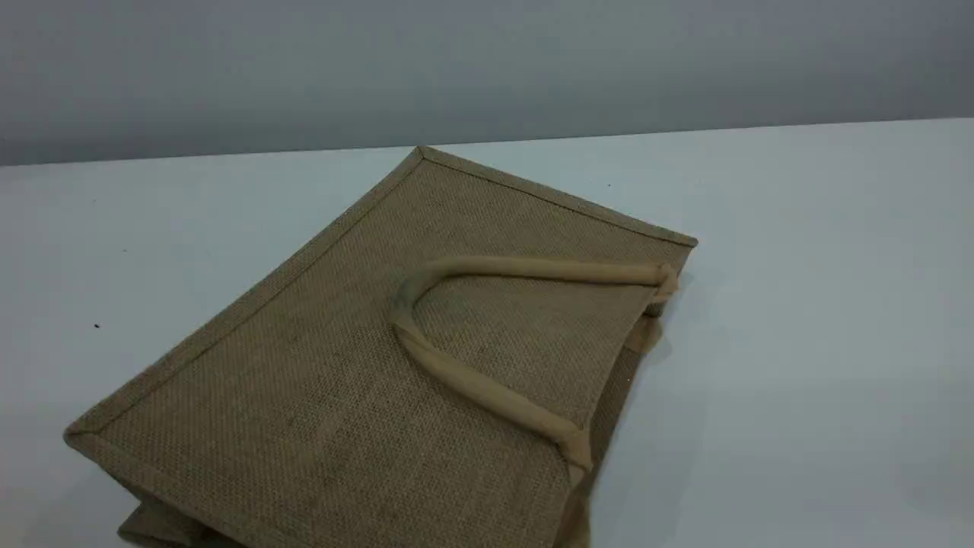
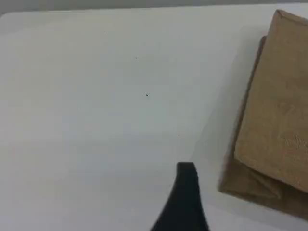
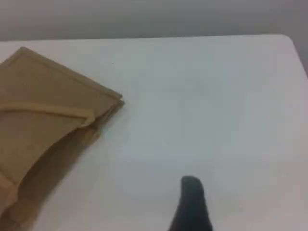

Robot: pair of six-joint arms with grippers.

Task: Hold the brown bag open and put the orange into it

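The brown bag (image 1: pixel 342 365) lies flat on the white table, its mouth turned to the right. One beige loop handle (image 1: pixel 533 268) is folded back onto its upper side. The left wrist view catches a corner of the bag (image 2: pixel 279 120) at its right edge. A dark fingertip (image 2: pixel 186 171) of my left gripper hangs over bare table to the left of that corner, nothing near it. In the right wrist view the bag (image 3: pixel 43 120) and its mouth lie at the left. My right gripper's fingertip (image 3: pixel 191 185) hovers over bare table, apart from the bag. The orange is out of view.
The white table (image 1: pixel 799 304) runs wide to the right and left of the bag. Its far edge meets a grey wall. The right wrist view shows a rounded table corner (image 3: pixel 288 38) at the upper right.
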